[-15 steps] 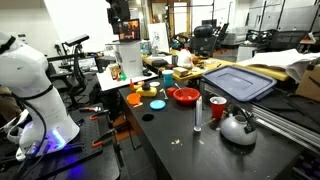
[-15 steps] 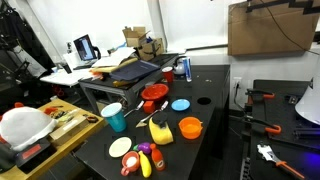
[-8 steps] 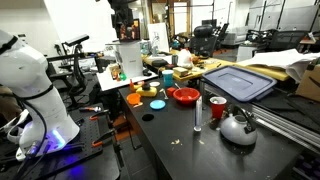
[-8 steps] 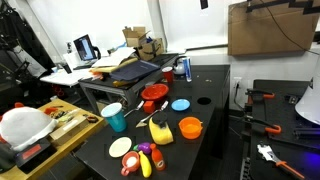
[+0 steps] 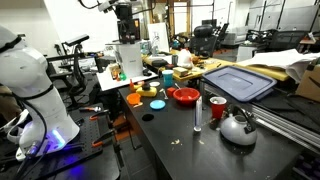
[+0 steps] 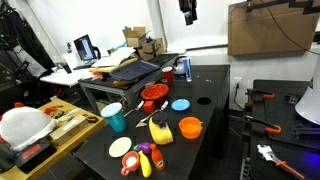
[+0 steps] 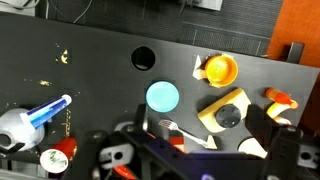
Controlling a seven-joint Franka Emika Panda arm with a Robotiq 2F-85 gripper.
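End effector [image 6: 188, 19] agape; orange bowl [image 7: 219, 70] below

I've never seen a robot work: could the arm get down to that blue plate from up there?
Probably yes. The gripper hangs open high above the table, and the blue plate lies flat with nothing on it or over it. The yellow block beside it stands apart.

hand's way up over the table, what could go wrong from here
1. The open hand hangs high above the black table; a long descent leaves room to drift off line.
2. The blue plate, orange cup and yellow wedge lie close together, so wide jaws may knock a neighbour.
3. A round hole sits near the plate; a nudged item might drop in.
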